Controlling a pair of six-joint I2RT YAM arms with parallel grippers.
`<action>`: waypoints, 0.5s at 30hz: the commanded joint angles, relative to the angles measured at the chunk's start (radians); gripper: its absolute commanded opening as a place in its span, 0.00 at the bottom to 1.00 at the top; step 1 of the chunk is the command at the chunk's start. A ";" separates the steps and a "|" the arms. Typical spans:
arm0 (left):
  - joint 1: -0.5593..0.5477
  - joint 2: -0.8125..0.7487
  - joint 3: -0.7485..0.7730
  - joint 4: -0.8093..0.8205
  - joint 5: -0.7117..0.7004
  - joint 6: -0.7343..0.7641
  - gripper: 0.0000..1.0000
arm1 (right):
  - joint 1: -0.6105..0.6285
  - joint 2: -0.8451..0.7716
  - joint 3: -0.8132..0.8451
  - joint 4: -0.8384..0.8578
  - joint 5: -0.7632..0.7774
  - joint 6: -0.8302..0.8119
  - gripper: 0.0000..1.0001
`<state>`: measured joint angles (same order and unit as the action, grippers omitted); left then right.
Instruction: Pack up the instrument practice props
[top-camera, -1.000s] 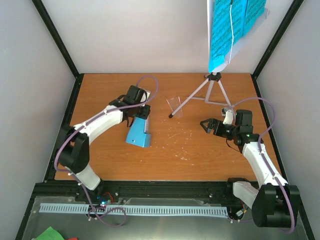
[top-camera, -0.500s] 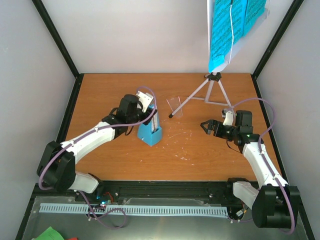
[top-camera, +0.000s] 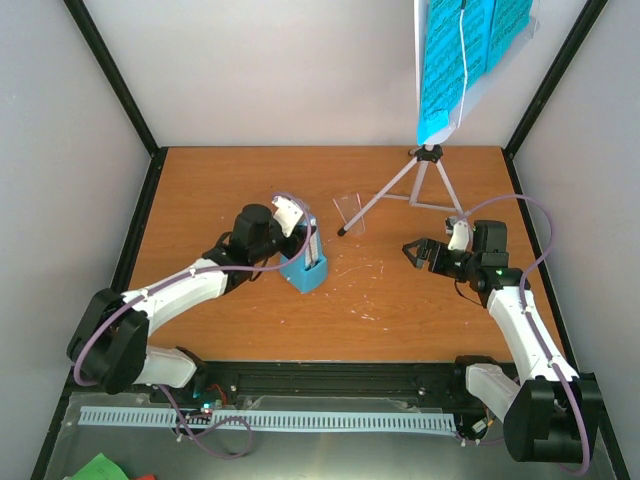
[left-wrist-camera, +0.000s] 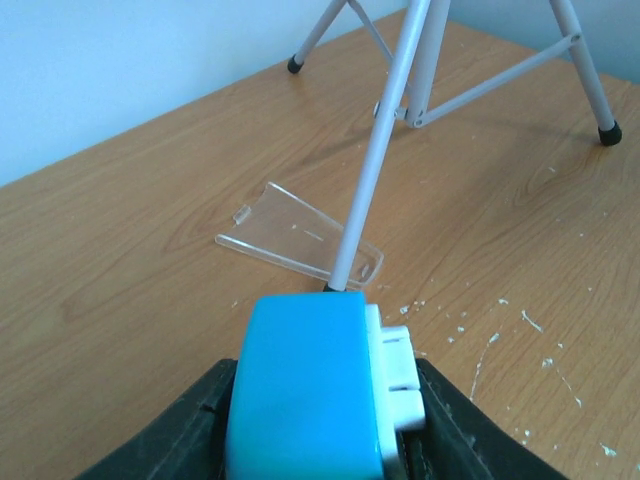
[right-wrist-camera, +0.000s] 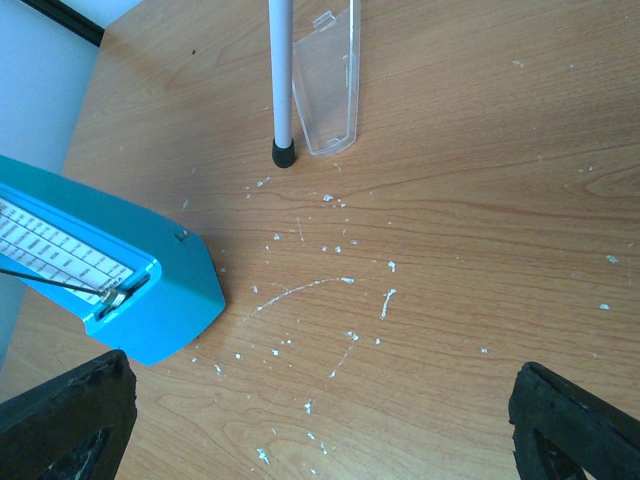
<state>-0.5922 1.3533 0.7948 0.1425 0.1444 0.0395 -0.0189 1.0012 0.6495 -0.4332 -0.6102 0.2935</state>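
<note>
Clamping the small light-blue pyramid metronome (top-camera: 303, 268) just 9 o'clock of centre on the wooden surface (top-camera: 400, 310), the left gripper (top-camera: 293, 238) seems set to let go and leave it standing upright; the right gripper (top-camera: 413, 252) hovers wide open at 3 o'clock, near the grey tripod music stand (top-camera: 425, 182).

The table (top-camera: 400, 330) is matt, warm wood-grain board, flecked with white scuffs. The metronome (left-wrist-camera: 300, 400) is smooth, satin blue plastic. The stand legs (left-wrist-camera: 377, 150) look like pale painted metal tubing. The flat cover (left-wrist-camera: 300, 235) is clear glossy plastic.
</note>
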 joint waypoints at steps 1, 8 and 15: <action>-0.010 -0.064 -0.032 0.161 0.033 0.025 0.25 | 0.005 -0.014 -0.006 0.019 -0.019 0.019 1.00; -0.029 -0.081 -0.069 0.154 -0.052 0.005 0.45 | 0.005 -0.033 -0.009 0.044 -0.052 0.029 1.00; -0.029 -0.159 -0.083 0.077 -0.064 -0.063 0.72 | 0.005 -0.066 0.006 0.056 -0.066 0.028 1.00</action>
<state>-0.6136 1.2526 0.7002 0.2142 0.1028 0.0158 -0.0189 0.9440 0.6460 -0.3988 -0.6445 0.3145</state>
